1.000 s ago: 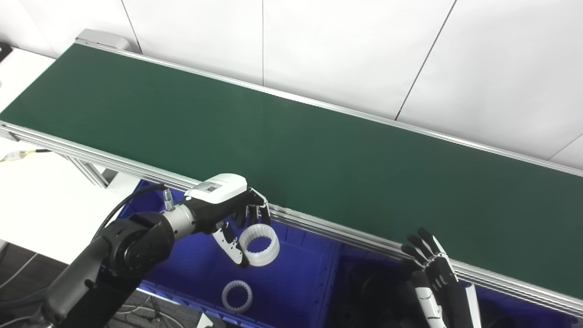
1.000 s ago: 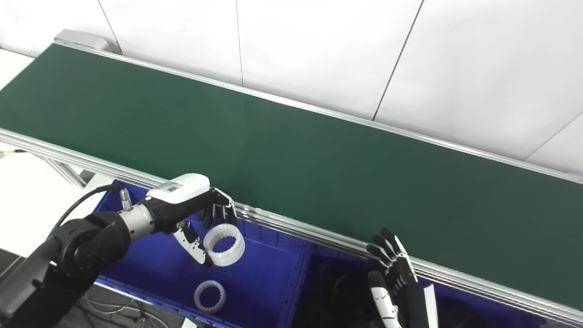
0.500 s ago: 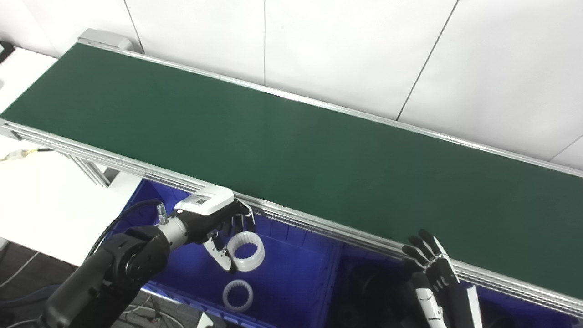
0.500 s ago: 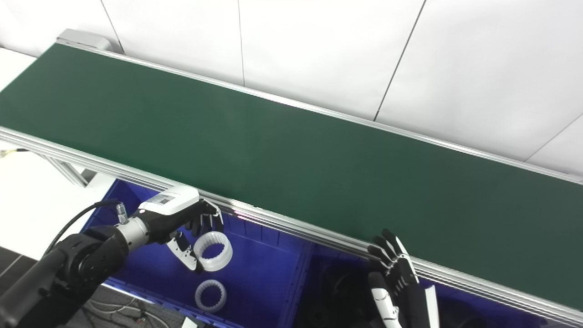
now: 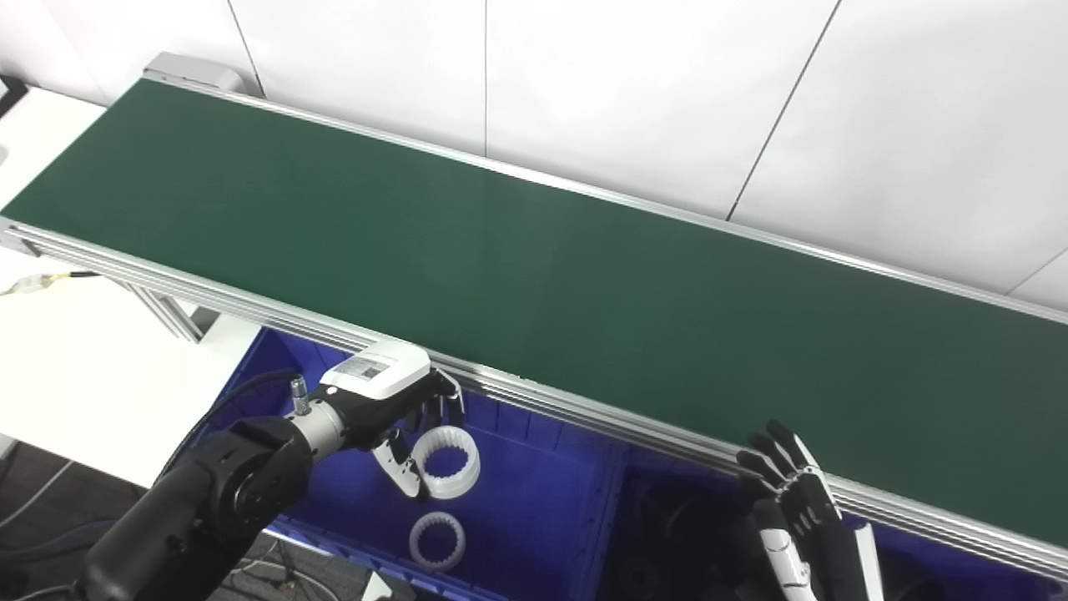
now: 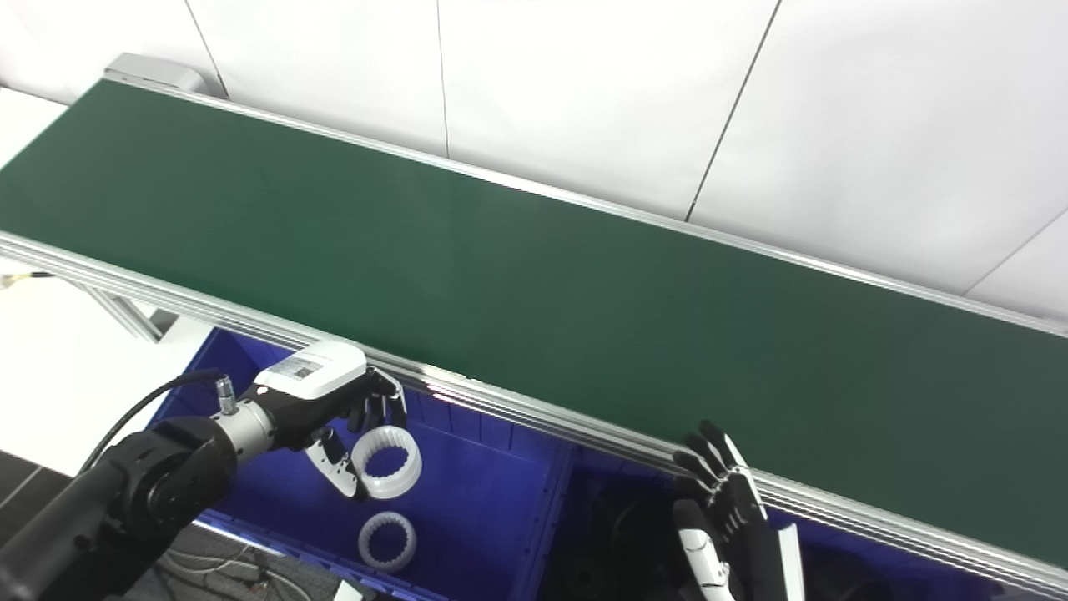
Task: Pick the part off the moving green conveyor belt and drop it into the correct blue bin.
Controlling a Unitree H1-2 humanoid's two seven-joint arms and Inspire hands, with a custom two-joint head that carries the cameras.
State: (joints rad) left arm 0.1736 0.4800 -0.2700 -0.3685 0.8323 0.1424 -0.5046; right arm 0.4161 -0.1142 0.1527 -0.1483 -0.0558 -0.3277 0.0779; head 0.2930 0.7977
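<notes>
My left hand hangs over the left blue bin, just below the belt's near rail, shut on a white toothed ring pinched between thumb and fingers. A second white toothed ring lies on the bin floor under it. The green conveyor belt carries no part in view. My right hand stands at the lower right by the belt's rail, fingers spread and holding nothing.
A second blue bin to the right of the first holds dark parts, dimly seen. A white table lies at the left under the belt's end. The aluminium rail runs along the belt's near side. A white wall stands behind.
My left hand has carried the ring down and to the left, from beside the rail to lower over the bin. The right hand has stayed put.
</notes>
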